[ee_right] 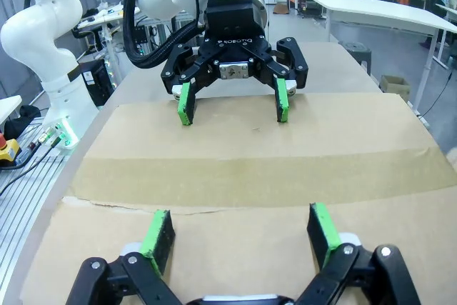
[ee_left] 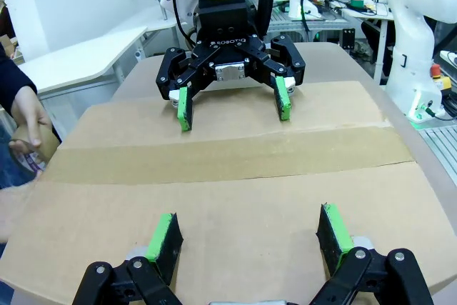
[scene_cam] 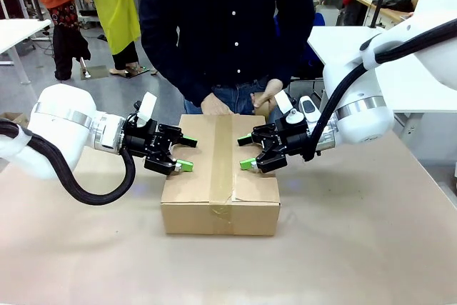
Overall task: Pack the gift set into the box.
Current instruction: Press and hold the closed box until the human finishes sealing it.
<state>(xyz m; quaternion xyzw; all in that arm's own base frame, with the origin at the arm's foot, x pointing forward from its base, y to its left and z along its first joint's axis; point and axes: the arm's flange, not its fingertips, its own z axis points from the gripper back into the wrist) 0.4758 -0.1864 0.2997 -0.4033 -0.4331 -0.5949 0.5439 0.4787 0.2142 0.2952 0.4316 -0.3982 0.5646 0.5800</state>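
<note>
Here, both spread tools flank the taped corrugated box (scene_cam: pixel 220 176).

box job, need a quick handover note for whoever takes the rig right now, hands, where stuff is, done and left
Left hand: open, holding nothing, over the left half of the box top.
Right hand: open, holding nothing, over the right half, facing the left hand across the tape strip.
Box: mid-table, flaps shut, tape running along the centre seam; a slight gap shows along the seam in the right wrist view.
Person: stands at the far edge, hand by the box's far side.
Gift set: presumably inside, but that cannot be confirmed with the flaps shut.
Done: box closed and taped, as it looks.
Left: probably only backing both hands away.
</note>
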